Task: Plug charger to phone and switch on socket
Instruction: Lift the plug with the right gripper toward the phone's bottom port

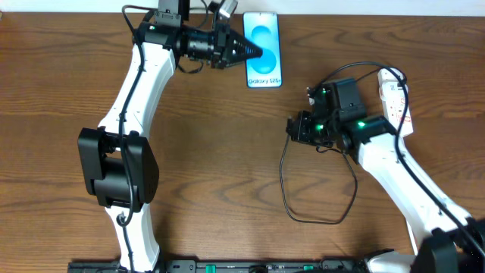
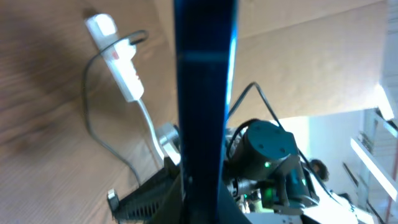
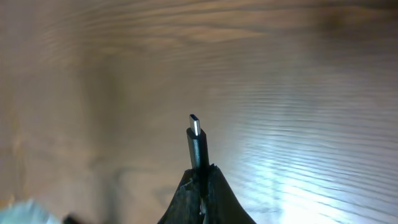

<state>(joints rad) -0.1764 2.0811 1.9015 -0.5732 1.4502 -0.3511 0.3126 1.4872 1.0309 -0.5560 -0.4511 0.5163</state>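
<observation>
The phone (image 1: 265, 42), its cyan-and-white screen up, is at the table's far centre. My left gripper (image 1: 253, 51) is shut on its left edge. In the left wrist view the phone (image 2: 205, 74) stands edge-on as a dark blue band between the jaws (image 2: 205, 202). My right gripper (image 1: 292, 127) is shut on the charger's connector (image 3: 195, 127), whose tip sticks out beyond the jaws (image 3: 202, 177). It is well in front and to the right of the phone. The black charger cable (image 1: 286, 193) loops towards the table's front. The white socket strip (image 1: 394, 95) lies at the right, and also shows in the left wrist view (image 2: 121, 62).
The strip's white cord (image 2: 149, 127) and part of the black cable (image 2: 90, 118) run across the brown wooden table (image 1: 227, 167). My right arm (image 2: 267, 155) faces the left wrist camera. The left arm's base (image 1: 165, 268) is at the left.
</observation>
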